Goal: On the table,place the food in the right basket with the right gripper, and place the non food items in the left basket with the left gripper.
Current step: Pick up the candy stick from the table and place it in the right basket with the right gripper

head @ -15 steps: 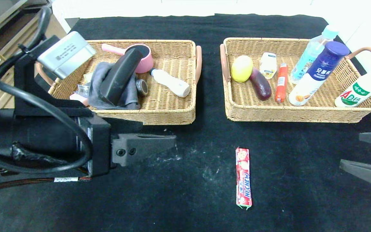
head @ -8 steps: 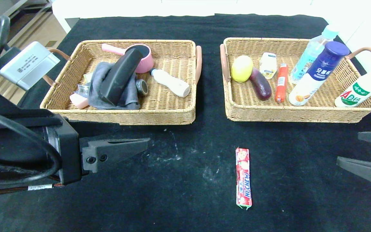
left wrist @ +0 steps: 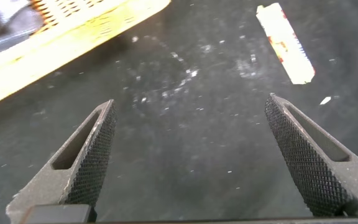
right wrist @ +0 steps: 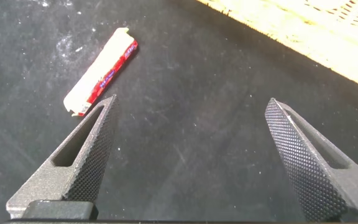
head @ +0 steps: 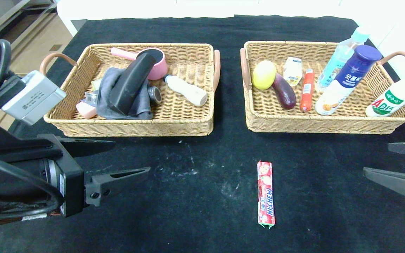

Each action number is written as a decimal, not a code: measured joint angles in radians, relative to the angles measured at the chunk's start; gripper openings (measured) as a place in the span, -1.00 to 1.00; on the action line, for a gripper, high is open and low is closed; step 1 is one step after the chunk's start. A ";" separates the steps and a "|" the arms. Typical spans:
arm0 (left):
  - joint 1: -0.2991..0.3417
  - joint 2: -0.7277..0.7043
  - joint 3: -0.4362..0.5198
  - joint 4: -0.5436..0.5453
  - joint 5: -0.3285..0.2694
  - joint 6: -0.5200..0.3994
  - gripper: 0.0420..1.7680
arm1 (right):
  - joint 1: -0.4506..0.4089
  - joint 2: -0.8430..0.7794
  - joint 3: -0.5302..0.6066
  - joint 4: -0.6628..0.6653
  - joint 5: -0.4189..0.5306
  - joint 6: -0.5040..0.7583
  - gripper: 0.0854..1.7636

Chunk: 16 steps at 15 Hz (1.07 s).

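The red HI-CHEW candy stick (head: 265, 193) lies flat and lengthwise on the black counter (head: 195, 211). The left tool (head: 118, 160) and right tool (head: 396, 163) flank it, fingers spread wide, holding nothing. Farther back stand the left basket (head: 135, 128) and right basket (head: 325, 125), both filled.
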<state>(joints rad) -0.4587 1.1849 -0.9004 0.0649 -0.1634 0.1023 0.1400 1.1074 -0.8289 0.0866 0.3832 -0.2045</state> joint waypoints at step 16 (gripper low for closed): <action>-0.001 -0.019 0.023 -0.014 0.023 0.027 0.94 | 0.012 0.006 0.041 -0.112 -0.008 0.025 0.94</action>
<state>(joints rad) -0.4602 1.1660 -0.8770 0.0504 -0.1404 0.1289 0.1519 1.1136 -0.7883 -0.0257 0.3755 -0.1798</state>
